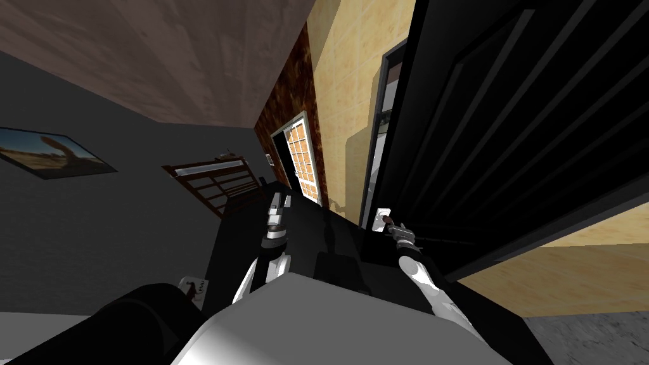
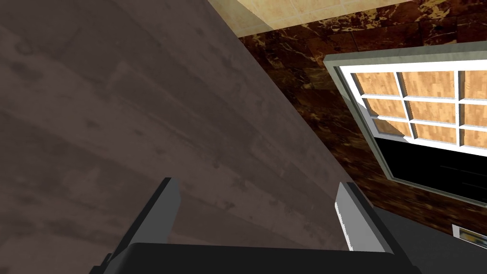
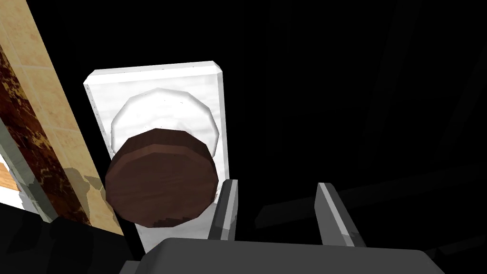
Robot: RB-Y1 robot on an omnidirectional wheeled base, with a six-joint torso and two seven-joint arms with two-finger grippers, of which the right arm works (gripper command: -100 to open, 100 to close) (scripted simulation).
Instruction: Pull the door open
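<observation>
A black panelled door (image 1: 507, 127) fills the right of the head view. Near its edge sits a white plate (image 3: 190, 81) with a round brown knob (image 3: 161, 178), also seen small as the knob (image 1: 384, 219) in the head view. My right gripper (image 3: 278, 209) is close to the door, just beside the knob. Its fingers (image 3: 227, 209) are parted with nothing between them, and the knob lies outside the gap, against the outer side of one finger. The right gripper (image 1: 391, 225) reaches forward at the plate. My left gripper (image 1: 279, 204) is held up left of centre, open and empty.
A grey door frame (image 1: 378, 127) runs along the door's edge against a tan wall (image 1: 345, 95). Farther back, a white glazed door (image 1: 299, 161) sits in a brown marbled wall. A wooden rail (image 1: 218, 180) and a framed picture (image 1: 51, 152) are on the left.
</observation>
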